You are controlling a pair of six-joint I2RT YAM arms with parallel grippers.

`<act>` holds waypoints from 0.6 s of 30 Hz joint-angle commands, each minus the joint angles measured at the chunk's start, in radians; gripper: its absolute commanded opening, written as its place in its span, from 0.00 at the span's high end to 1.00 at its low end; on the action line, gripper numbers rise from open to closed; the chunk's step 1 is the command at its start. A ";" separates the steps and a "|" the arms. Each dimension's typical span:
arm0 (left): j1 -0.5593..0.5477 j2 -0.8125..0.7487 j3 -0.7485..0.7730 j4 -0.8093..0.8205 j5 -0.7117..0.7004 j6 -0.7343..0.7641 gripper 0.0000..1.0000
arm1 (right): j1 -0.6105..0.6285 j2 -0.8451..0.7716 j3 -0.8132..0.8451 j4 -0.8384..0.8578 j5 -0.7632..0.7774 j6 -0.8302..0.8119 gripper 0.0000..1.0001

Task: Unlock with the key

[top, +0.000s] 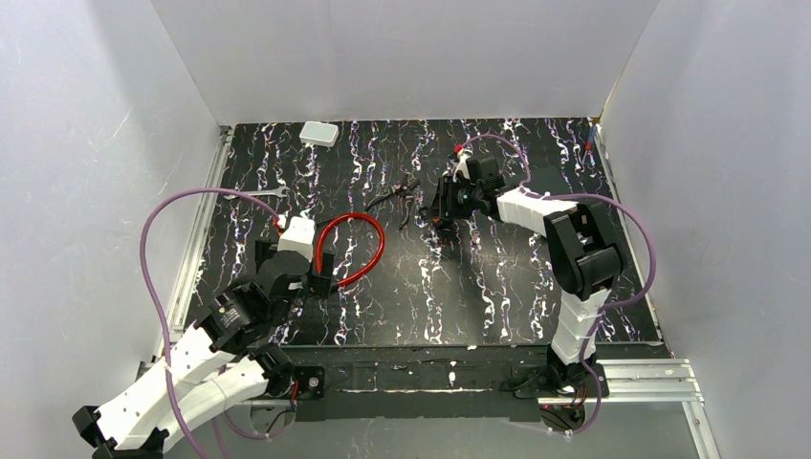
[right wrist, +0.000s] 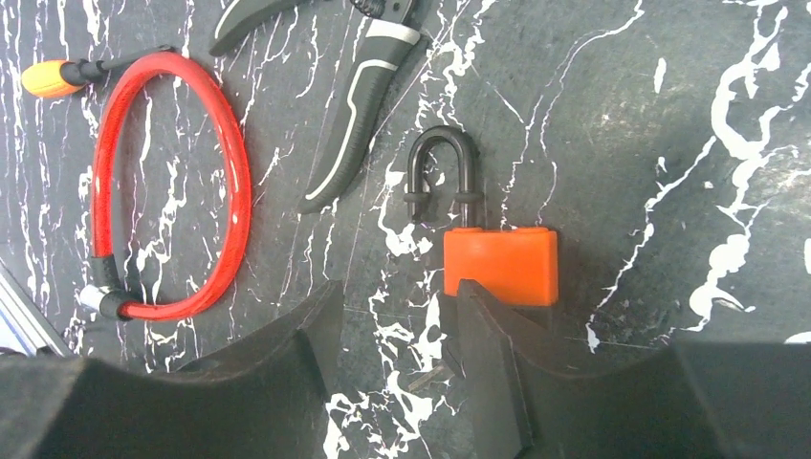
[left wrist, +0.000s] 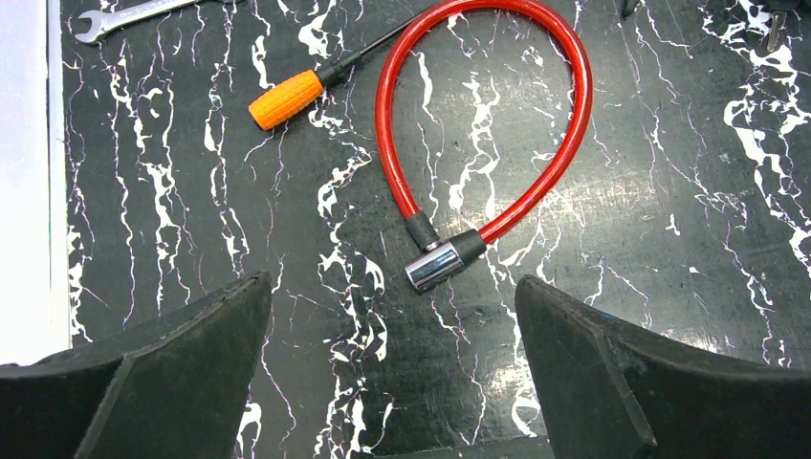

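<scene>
In the right wrist view an orange padlock [right wrist: 500, 265] with a black shackle [right wrist: 442, 163] lies flat on the dark marbled table. The key [right wrist: 430, 376] lies just below it, a tiny dark head with a short metal blade. It rests on the table between the fingers of my right gripper [right wrist: 399, 290], close against the right finger. The jaws stand partly apart and are not clamped on it. My left gripper [left wrist: 392, 282] hangs wide open over bare table, just short of the metal end of the red cable lock [left wrist: 574, 124].
Black-handled pliers [right wrist: 359, 105] lie beside the padlock's shackle. An orange-handled screwdriver [left wrist: 285, 98] and a wrench [left wrist: 124, 14] lie past the cable loop. A white box [top: 318, 133] sits at the far edge. White walls enclose the table.
</scene>
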 commanded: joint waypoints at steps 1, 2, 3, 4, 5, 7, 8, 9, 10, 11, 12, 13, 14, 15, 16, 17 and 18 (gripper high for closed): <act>0.007 0.000 0.020 -0.010 -0.025 0.000 0.02 | 0.003 0.010 0.028 0.030 -0.051 -0.001 0.45; 0.007 0.000 0.020 -0.010 -0.025 0.000 0.02 | 0.003 0.006 0.030 0.032 -0.051 0.000 0.45; 0.007 0.000 0.020 -0.009 -0.025 0.000 0.02 | 0.003 0.000 0.031 0.034 -0.051 0.001 0.46; 0.007 0.001 0.019 -0.008 -0.025 0.000 0.02 | 0.003 -0.006 0.034 0.036 -0.049 0.000 0.46; 0.007 0.001 0.018 -0.007 -0.025 0.001 0.02 | 0.003 -0.012 0.036 0.035 -0.045 0.001 0.46; 0.007 0.002 0.018 -0.005 -0.024 0.003 0.02 | 0.003 -0.026 0.039 0.032 -0.038 0.002 0.46; 0.008 0.003 0.018 -0.005 -0.025 0.003 0.02 | 0.003 -0.038 0.037 0.028 -0.029 0.000 0.46; 0.008 0.002 0.018 -0.005 -0.025 0.003 0.02 | 0.003 -0.049 0.034 0.022 -0.012 -0.003 0.46; 0.008 0.003 0.017 -0.005 -0.025 0.002 0.02 | 0.004 -0.064 0.030 0.014 0.003 -0.006 0.46; 0.008 0.003 0.017 -0.004 -0.023 0.003 0.02 | 0.004 -0.079 0.025 0.009 0.018 -0.007 0.45; 0.010 0.003 0.016 -0.003 -0.023 0.004 0.02 | 0.004 -0.097 0.021 0.002 0.037 -0.009 0.45; 0.011 0.003 0.016 0.000 -0.021 0.004 0.02 | 0.004 -0.114 0.017 -0.013 0.064 -0.013 0.45; 0.012 0.003 0.015 0.001 -0.019 0.006 0.02 | 0.004 -0.134 0.012 -0.037 0.083 -0.018 0.45; 0.012 0.004 0.015 0.003 -0.018 0.007 0.02 | 0.004 -0.155 0.004 -0.049 0.108 -0.020 0.45; 0.012 0.005 0.015 0.005 -0.016 0.007 0.02 | 0.004 -0.178 -0.009 -0.063 0.138 -0.022 0.44; 0.012 0.006 0.015 0.006 -0.014 0.009 0.02 | 0.004 -0.199 -0.022 -0.075 0.172 -0.023 0.44; 0.011 0.006 0.015 0.006 -0.013 0.010 0.02 | 0.004 -0.222 -0.036 -0.091 0.206 -0.025 0.44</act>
